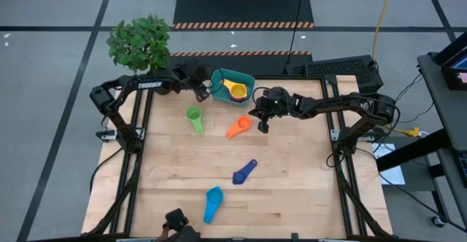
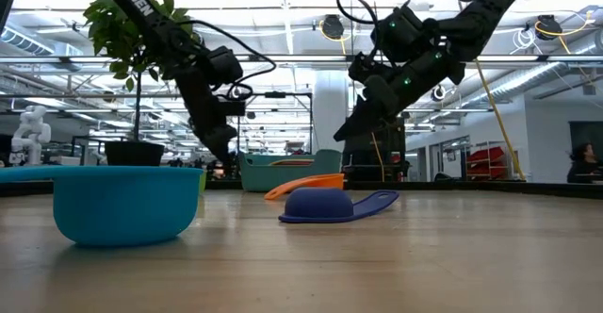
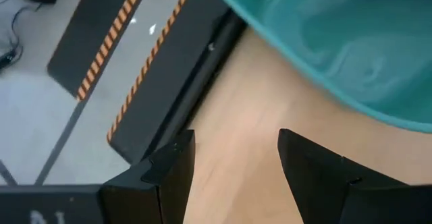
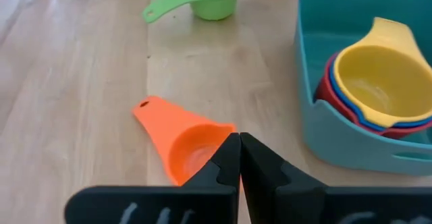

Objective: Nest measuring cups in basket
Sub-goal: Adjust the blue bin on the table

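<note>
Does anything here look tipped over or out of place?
Yes, a little. The dark blue cup lies upside down, dome up, on the table. Four cups are scattered loose; the green cup and orange cup sit nearest the basket, where yellow tops a nested stack.

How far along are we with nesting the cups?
Partly done. The basket already holds a nested stack: yellow cup on top, red and blue rims beneath it. In hand: nothing. The right gripper is shut and empty just above the orange cup; the left gripper waits open beside the basket. Left on the table: orange, green cup, dark blue cup, light blue cup.
</note>
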Robot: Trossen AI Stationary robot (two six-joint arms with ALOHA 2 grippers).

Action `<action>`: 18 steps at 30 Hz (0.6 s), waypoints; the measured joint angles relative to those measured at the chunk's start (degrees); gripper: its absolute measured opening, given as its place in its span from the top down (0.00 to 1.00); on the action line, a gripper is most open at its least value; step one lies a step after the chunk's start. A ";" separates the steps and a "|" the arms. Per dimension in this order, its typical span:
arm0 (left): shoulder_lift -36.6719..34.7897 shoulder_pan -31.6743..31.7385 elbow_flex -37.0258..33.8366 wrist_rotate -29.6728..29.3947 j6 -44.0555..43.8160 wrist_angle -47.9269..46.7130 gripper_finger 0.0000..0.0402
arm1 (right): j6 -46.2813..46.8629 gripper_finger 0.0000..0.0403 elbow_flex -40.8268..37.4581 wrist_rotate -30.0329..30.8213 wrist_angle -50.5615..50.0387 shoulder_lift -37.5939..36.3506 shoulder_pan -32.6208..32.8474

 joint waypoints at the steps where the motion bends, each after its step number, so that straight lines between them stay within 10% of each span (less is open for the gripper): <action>1: 0.00 -0.45 0.00 0.70 0.39 -0.09 0.46 | 0.14 1.00 0.00 -0.01 -0.07 0.00 0.19; 18: 0.00 -6.20 0.00 19.45 1.43 2.45 0.46 | 3.24 1.00 -0.04 6.04 -3.73 0.00 5.30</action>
